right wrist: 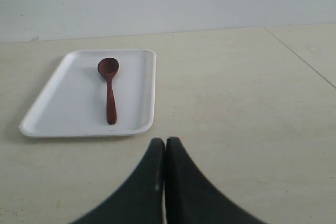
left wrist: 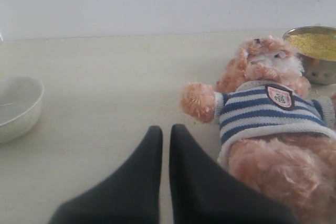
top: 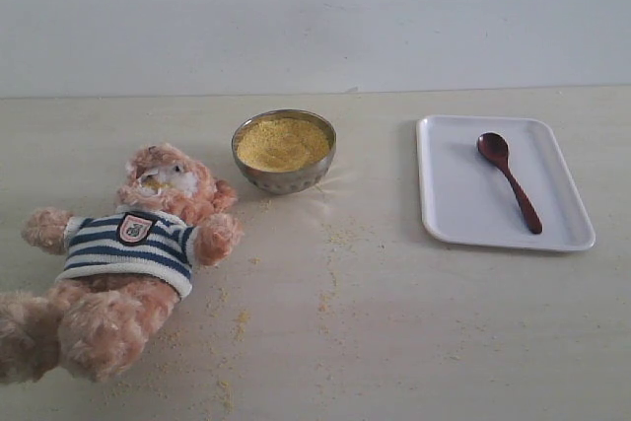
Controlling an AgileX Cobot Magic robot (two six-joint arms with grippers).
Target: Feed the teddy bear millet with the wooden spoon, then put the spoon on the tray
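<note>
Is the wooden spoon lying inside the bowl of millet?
No, the wooden spoon lies flat on the white tray, well apart from the metal bowl that holds the millet.

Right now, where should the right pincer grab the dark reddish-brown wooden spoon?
Mid-handle of the dark reddish-brown wooden spoon, from straight above, jaws across its width: it lies flat on the white rectangular tray, handle slim and straight, bowl at the far end.

The left gripper (left wrist: pixel 166 129) was made up of two matte black fingers (left wrist: pixel 142 182), broad at the base and tapered to rounded tips. The right gripper (right wrist: pixel 165 141) was shaped and coloured alike; a small pale speck was noted on one finger (right wrist: pixel 157 186).
</note>
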